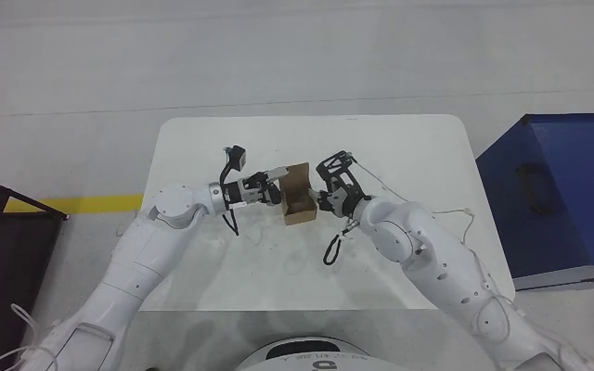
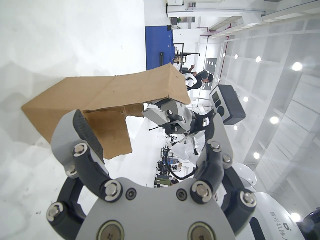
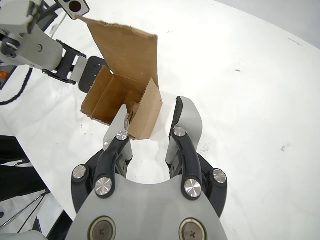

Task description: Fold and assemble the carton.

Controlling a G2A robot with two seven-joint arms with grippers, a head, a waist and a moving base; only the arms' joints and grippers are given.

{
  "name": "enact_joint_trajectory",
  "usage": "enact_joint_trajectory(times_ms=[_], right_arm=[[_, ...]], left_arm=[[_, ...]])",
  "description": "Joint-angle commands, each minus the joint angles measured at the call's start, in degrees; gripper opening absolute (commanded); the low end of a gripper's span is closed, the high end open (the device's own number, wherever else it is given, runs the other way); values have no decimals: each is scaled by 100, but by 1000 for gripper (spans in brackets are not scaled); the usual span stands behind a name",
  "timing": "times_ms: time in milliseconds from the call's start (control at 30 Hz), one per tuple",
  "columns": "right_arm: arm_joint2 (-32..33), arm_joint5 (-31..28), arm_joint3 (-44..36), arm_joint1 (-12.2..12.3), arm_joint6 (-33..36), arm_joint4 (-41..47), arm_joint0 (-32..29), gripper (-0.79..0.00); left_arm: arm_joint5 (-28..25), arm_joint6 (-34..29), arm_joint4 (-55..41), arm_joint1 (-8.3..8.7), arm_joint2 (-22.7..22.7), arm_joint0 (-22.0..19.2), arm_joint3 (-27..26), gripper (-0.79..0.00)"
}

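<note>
On white bench (image 1: 418,148), my left claw (image 1: 274,192) wide open beside brown carton (image 1: 299,199); my right claw (image 3: 151,106), open, straddles carton wall.

White table (image 1: 399,148); blue bin (image 1: 548,195) beside it (robot's right).

surface: white table (image 1: 408,148) | on it: open brown carton (image 1: 299,197), mid-table

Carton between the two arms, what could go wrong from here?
Neither end effector is shut on the carton: the right end effector straddles one wall, open, and the left end effector sits open at the opposite wall, so a push could slide or tip it. The tall flap has a ragged top edge and might crease or tear if pressed.
</note>
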Motion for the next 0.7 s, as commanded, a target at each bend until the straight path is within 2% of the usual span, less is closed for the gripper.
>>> enact_joint_trajectory(times_ms=[0,33,67,433,667], right_arm=[[175,-21,-96,8,44,263,-29,-206],[265,-101,-156,13,128,502,-40,-15],[265,-101,-156,13,128,502,-40,0],[265,-101,-156,13,128,502,-40,0],[542,-288,-180,29,-99,738,-110,0]], left_arm=[[-116,3,-223,-48,37,-47,84,0],[-116,3,-223,-48,37,-47,84,0],[-116,3,-223,-48,37,-47,84,0],[-122,25,-227,-52,48,-31,62,0],[2,840,380,-78,38,7,-300,0]])
